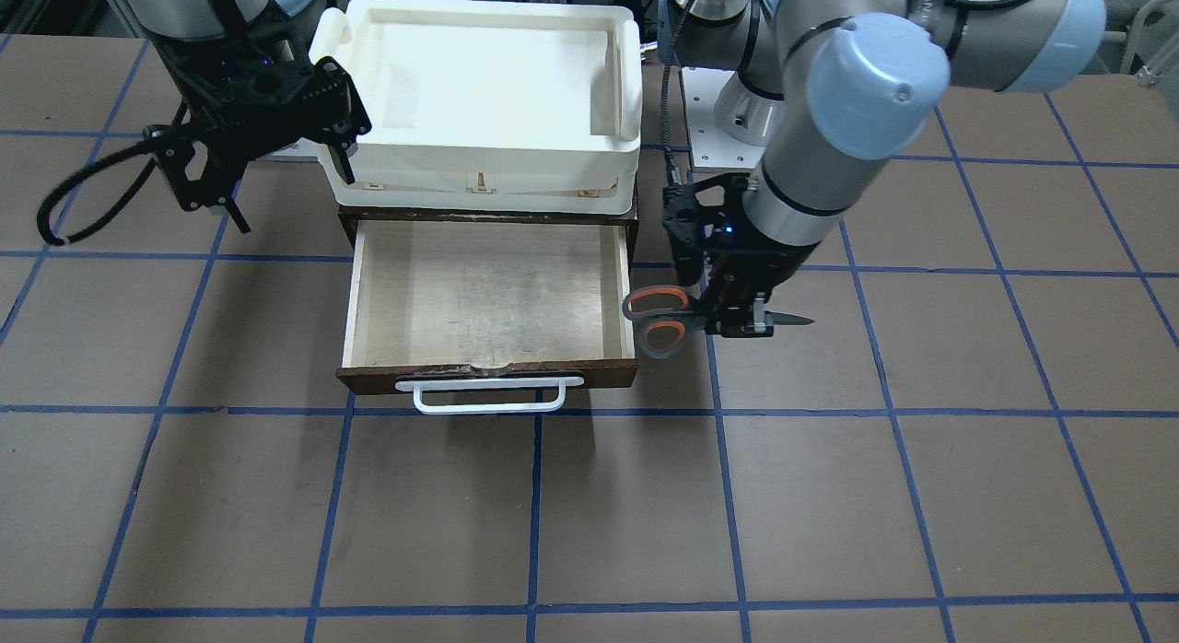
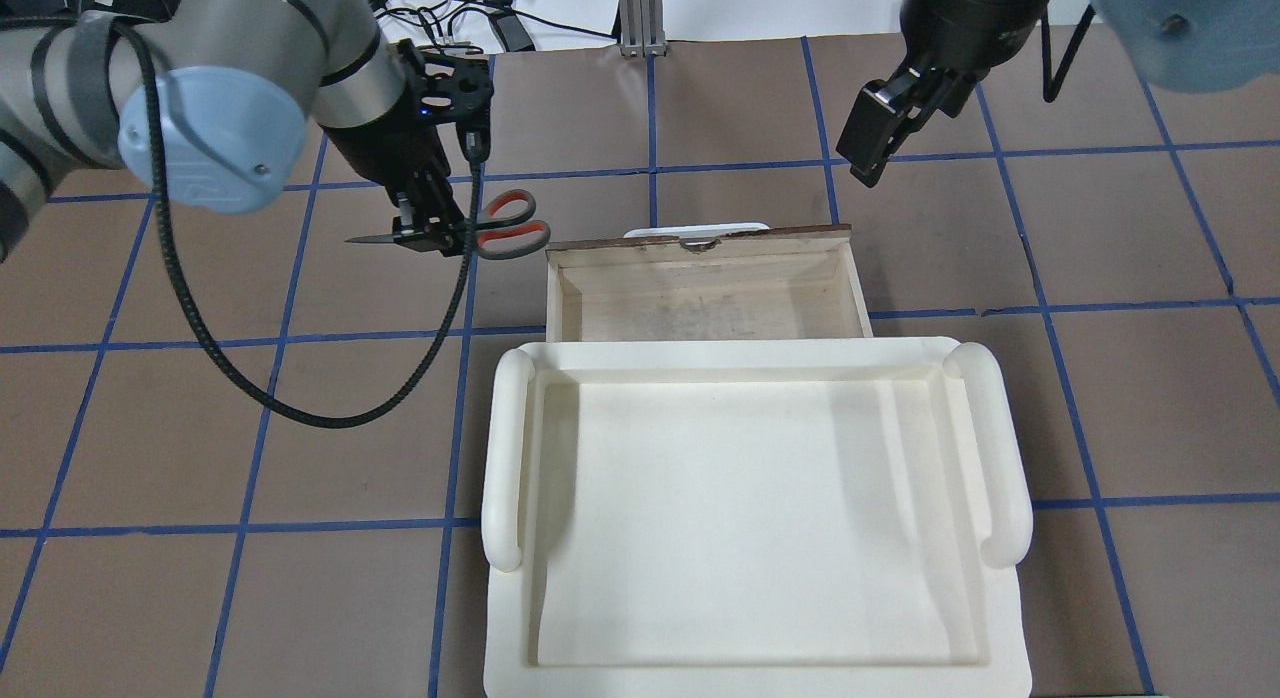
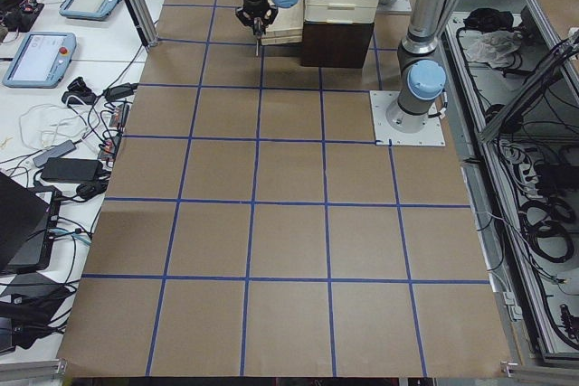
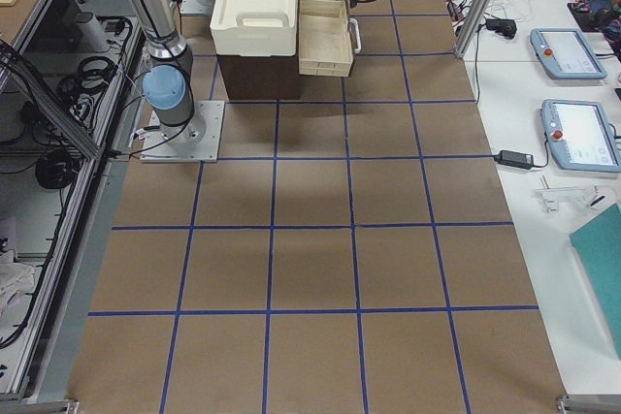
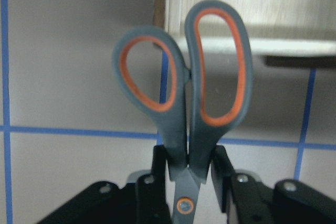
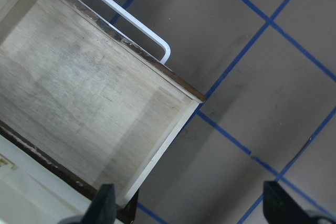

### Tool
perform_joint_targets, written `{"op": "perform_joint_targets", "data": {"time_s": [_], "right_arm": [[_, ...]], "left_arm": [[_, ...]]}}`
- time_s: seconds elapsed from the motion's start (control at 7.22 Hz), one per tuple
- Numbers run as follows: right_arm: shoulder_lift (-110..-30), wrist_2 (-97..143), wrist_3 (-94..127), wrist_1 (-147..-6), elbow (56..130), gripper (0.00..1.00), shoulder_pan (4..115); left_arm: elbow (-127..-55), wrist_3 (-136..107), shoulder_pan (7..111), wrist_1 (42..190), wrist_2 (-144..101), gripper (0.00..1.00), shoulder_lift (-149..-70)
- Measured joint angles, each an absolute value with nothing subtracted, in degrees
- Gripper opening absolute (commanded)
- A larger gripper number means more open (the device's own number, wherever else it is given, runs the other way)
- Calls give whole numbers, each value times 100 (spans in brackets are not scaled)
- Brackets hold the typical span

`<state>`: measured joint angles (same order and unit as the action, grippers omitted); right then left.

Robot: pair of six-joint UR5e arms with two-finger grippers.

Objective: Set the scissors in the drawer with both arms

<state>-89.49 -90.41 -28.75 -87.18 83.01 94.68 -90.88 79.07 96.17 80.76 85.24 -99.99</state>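
Beside the left wall of the drawer (image 1: 488, 374), close to its front corner, the scissors (image 1: 665, 334) hang clear of the table (image 1: 829, 496). They lie level with blades closed, the orange-lined loops towards the drawer and the tip pointing away from it. The left gripper (image 1: 737, 325) is clamped on the shanks just above the pivot; the wrist view shows its fingers (image 5: 159, 163) pressing in from either side. The right gripper (image 2: 872, 153) hovers off the drawer's opposite side with its jaws spread wide and nothing between them.

The drawer is pulled out and nothing lies in it. A white tray (image 2: 505, 458) sits on the cabinet behind and overhangs the drawer's rear edge.

Risks noted:
- The loops look to be right at the side wall. A sideways carry made too low could catch a loop on the rim and twist the scissors in the grip.
- The hold is on a narrow section, so a knock may let the scissors pivot.
- Released short, they would land on the table or straddle the rim.
- Carried too far back, the left gripper could meet the tray's overhang.
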Motion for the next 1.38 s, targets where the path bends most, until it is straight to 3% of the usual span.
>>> {"op": "perform_joint_targets", "data": {"time_s": [0.55,1.38], "right_arm": [[-9380,-8977,7,-8476,8649,100,9479],[-9451,-9037,588,-8608,8666,100,9474]], "left_arm": [[-9077,7051,10670,7657,8305,0,-10125],[-9064,6536,11337,7186,8326,0,-10669]]}}
